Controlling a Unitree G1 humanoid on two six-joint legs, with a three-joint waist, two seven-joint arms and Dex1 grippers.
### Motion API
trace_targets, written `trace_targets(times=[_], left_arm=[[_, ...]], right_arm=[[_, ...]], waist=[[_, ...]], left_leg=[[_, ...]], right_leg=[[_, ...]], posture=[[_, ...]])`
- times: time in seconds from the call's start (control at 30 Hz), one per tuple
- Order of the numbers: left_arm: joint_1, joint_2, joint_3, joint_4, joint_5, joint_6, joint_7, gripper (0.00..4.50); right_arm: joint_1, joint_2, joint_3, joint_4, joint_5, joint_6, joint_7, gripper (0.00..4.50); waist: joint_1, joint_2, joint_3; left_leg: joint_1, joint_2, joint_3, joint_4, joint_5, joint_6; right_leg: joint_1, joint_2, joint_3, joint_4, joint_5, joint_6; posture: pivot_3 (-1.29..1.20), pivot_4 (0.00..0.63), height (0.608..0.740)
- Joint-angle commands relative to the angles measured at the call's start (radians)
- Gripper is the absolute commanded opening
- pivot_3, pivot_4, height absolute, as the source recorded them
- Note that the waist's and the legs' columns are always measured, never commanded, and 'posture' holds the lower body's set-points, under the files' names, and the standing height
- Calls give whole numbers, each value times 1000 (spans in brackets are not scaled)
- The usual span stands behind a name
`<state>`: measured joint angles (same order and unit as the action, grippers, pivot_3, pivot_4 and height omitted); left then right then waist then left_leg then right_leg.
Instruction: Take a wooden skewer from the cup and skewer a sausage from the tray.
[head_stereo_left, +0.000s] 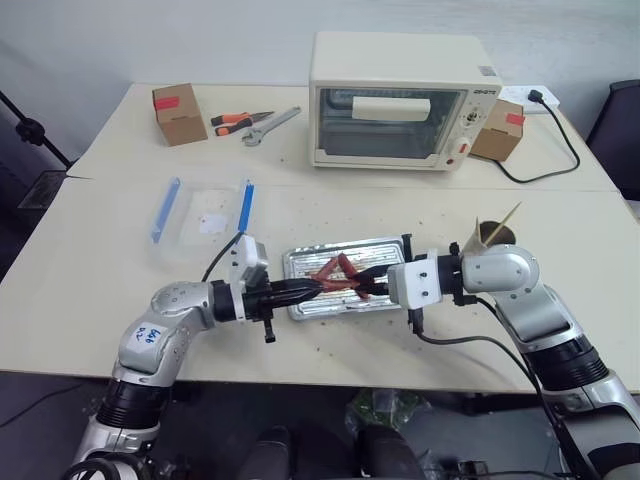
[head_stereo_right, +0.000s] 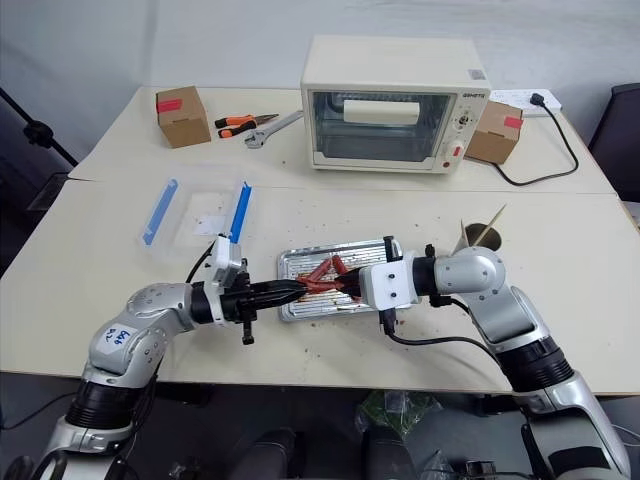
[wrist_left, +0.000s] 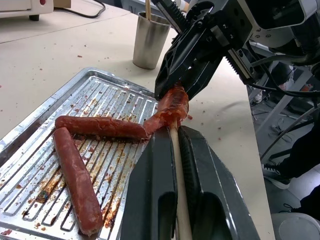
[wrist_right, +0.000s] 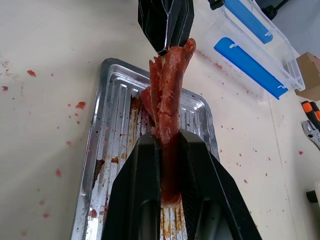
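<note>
The silver tray lies at the table's middle front with two sausages lying in it. My right gripper is shut on a third sausage, torn lengthwise and held just over the tray. My left gripper faces it from the left, shut on a wooden skewer whose tip goes into the end of the held sausage. The two grippers nearly meet tip to tip above the tray. The cup stands to the right, beyond my right arm, with more skewers sticking out of it.
A cream toaster oven stands at the back with its cable trailing right. A clear plastic box with blue clips sits left of the tray. Cardboard boxes and hand tools lie at the far back. Red crumbs dot the table.
</note>
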<state>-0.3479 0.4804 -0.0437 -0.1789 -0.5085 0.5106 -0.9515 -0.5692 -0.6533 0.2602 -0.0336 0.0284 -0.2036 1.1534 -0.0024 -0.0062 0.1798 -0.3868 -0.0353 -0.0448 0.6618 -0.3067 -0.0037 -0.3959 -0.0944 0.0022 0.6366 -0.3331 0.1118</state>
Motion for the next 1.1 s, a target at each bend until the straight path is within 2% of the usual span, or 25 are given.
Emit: trace_targets(times=[0.03,0.1,0.3,0.43,0.63,0.77,0.9,0.97,1.1], left_arm=[[-25,-10,-2,-4,1,-27,3,0],[-23,-4,5,0,6,-35,-2,0],[-6,17,38,22,14,-100,-13,0],[26,42,77,44,43,-251,-60,0],[29,42,151,98,108,-543,-62,0],[-8,85,236,180,252,-793,50,0],[-45,110,319,290,273,-811,169,0],[-57,119,327,356,300,-814,211,0],[-95,123,314,497,349,-789,296,0]], right_arm=[[-4,19,6,-52,45,19,11,695],[-6,15,1,-45,36,0,7,1173],[3,-26,-34,-30,50,-26,26,3115],[31,-72,-99,-23,100,-22,25,4461],[144,-77,-216,-61,238,2,5,4461],[354,-7,-366,-231,549,132,-61,4461],[501,34,-453,-352,652,268,-217,4461],[552,38,-485,-390,704,302,-229,4461],[611,56,-530,-407,669,248,-233,4461]], waist=[[0,0,0],[0,0,0],[0,0,0],[0,0,0],[3,0,0],[12,0,0],[9,0,0],[10,0,0],[12,0,0]], left_leg=[[0,0,0,0,0,0],[0,0,0,0,0,0],[0,0,0,0,0,0],[0,0,0,0,0,0],[0,0,0,0,0,0],[-1,0,-1,0,0,0],[0,1,0,0,0,0],[1,0,0,0,0,0],[1,0,0,0,0,1]], right_leg=[[0,0,0,0,0,0],[0,0,0,0,0,0],[0,0,0,0,0,0],[0,0,0,0,0,0],[0,0,0,-1,0,0],[1,-1,-1,-2,0,0],[1,0,-1,-1,0,0],[1,0,0,0,0,0],[1,0,0,0,0,0]], posture=[[0,150,740],[0,150,740],[0,150,740],[0,150,740],[0,150,740],[0,150,740],[0,150,740],[0,150,740],[0,150,740]])
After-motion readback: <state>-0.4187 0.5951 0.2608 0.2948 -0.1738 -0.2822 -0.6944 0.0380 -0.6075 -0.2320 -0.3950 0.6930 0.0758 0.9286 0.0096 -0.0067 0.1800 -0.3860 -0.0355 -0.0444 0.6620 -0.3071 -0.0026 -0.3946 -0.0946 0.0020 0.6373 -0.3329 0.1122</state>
